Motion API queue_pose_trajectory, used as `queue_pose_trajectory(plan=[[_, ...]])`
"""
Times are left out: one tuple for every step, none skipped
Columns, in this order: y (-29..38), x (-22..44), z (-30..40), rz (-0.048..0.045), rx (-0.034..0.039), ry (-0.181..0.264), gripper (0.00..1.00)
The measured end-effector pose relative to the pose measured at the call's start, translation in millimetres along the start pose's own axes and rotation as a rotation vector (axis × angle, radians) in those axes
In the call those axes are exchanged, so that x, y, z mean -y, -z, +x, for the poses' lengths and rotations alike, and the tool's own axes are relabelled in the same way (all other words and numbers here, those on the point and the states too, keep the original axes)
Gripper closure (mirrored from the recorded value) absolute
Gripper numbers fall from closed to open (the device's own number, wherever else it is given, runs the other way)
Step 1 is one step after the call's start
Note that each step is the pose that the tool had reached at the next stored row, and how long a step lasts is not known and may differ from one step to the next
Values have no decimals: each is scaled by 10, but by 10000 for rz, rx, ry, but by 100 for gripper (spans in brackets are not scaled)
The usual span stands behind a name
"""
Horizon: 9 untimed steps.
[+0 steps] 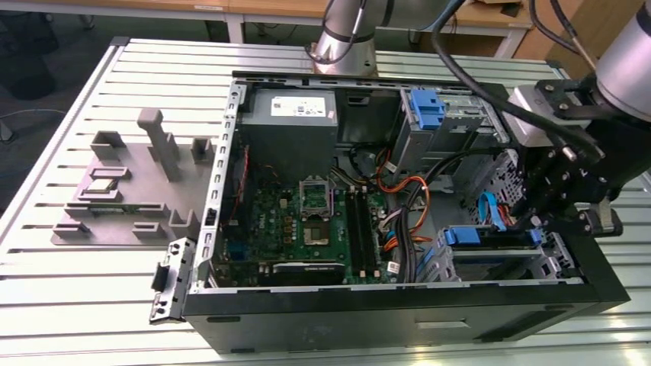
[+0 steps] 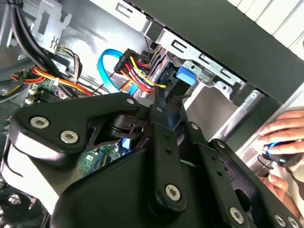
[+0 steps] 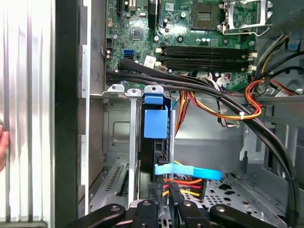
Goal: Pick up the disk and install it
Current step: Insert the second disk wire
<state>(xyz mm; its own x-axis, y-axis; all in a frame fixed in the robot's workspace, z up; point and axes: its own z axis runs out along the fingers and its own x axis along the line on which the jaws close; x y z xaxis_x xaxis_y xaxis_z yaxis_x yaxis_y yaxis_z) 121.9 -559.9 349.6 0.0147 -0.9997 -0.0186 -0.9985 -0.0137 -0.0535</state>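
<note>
The disk [image 1: 490,235] sits in the drive cage [image 1: 557,252] of an open computer case [image 1: 407,313], in the corner toward the exterior view's right and near the case's front wall. From that camera its blue bracket shows only as blue pieces at the two ends, with a darker flat body between them. The label face cannot be made out.

In the first wrist view the disk [image 3: 155,123] is seen edge-on, upright in a slot between silver metal rails. A square blue tab and a smaller blue clip above it cap a thin dark edge. A light-blue flat cable [image 3: 187,171] crosses just in front of it, above red, yellow and orange wires. In the second wrist view a different blue tab [image 2: 184,76], at the disk's other end, shows just beyond the tip of the gripper [image 2: 161,102].

The gripper [image 1: 537,217] hangs over the cage, right beside the disk, and its black linkage [image 3: 166,209] lines up with the disk's edge. It is part open, but I cannot tell whether it is pinching the disk.

A motherboard [image 1: 305,221] lies on the case floor, with a grey power supply [image 1: 295,110] in the far corner. A person's hand [image 2: 285,137] rests outside the case wall
</note>
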Motion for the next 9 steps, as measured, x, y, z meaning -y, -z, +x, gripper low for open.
queue_pose_trajectory(plan=[[25, 2, -1, 0, 0, 0, 76], [46, 3, -1, 0, 0, 0, 76], [60, 3, -1, 0, 0, 0, 76], [71, 4, -1, 0, 0, 0, 76], [81, 4, -2, 1, 0, 0, 76], [85, 5, -1, 0, 1, 0, 76], [85, 5, -1, 0, 3, 1, 76], [85, 5, -2, 0, 4, 0, 76], [85, 5, -2, 1, 4, 0, 76]])
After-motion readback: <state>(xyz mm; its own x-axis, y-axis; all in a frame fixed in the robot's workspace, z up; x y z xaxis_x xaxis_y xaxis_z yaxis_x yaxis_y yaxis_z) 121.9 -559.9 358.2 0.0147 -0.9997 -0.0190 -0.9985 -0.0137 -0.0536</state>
